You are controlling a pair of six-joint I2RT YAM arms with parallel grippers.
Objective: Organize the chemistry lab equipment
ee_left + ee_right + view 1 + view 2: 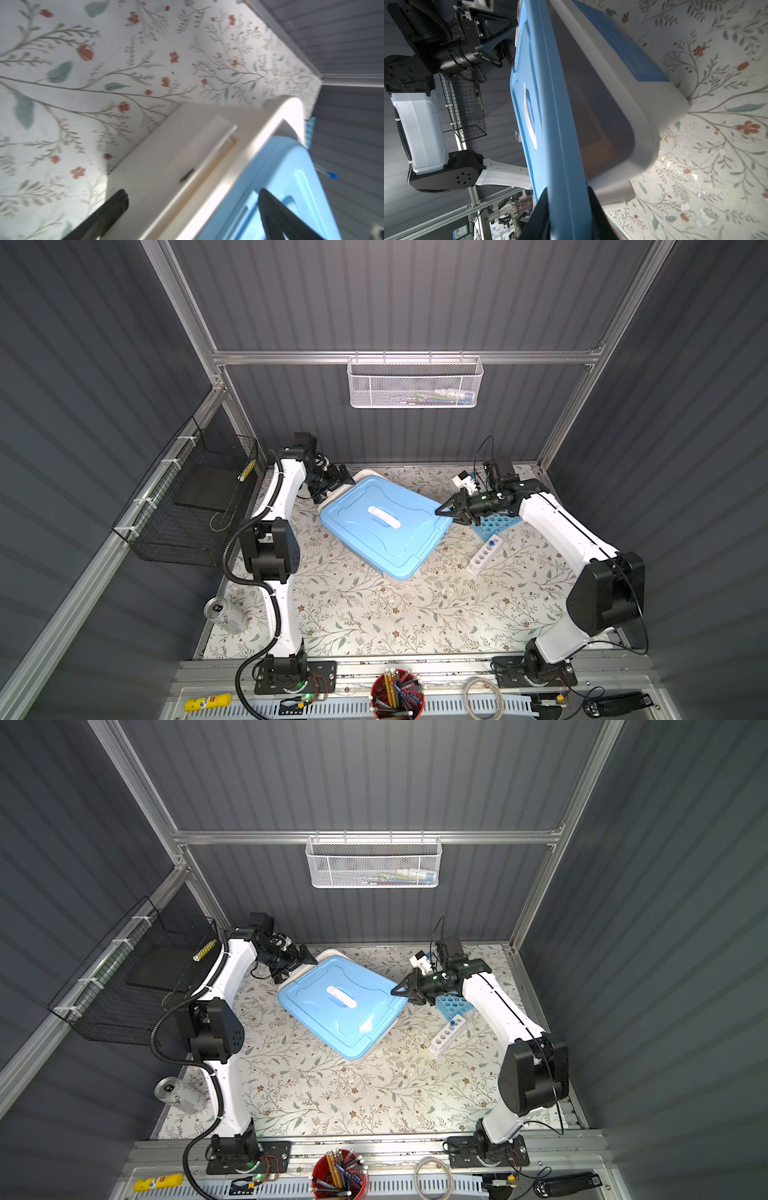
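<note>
A blue lid [382, 526] [340, 1002] lies askew over a white bin [365, 473] [328, 952] mid-table. My right gripper [442, 512] [399, 990] [568, 190] is shut on the blue lid's [550, 104] right edge, which stands raised off the bin wall [654, 116] with a dark gap between. My left gripper [343, 481] [301, 965] [193, 193] is open at the far left corner, one finger over the lid [291, 187], one beside the bin [166, 155]. A blue-capped test tube [491, 543] [452, 1024] stands in a white rack [484, 556] [446, 1036]. Other chemistry lab equipment is in view.
A blue tube rack [498, 522] [451, 1006] sits under the right arm. A white mesh basket [415, 383] hangs on the back wall and a black wire basket [195, 497] on the left. A can [224, 614], a red pencil cup [397, 695] and a yellow tube [208, 701] are near the front.
</note>
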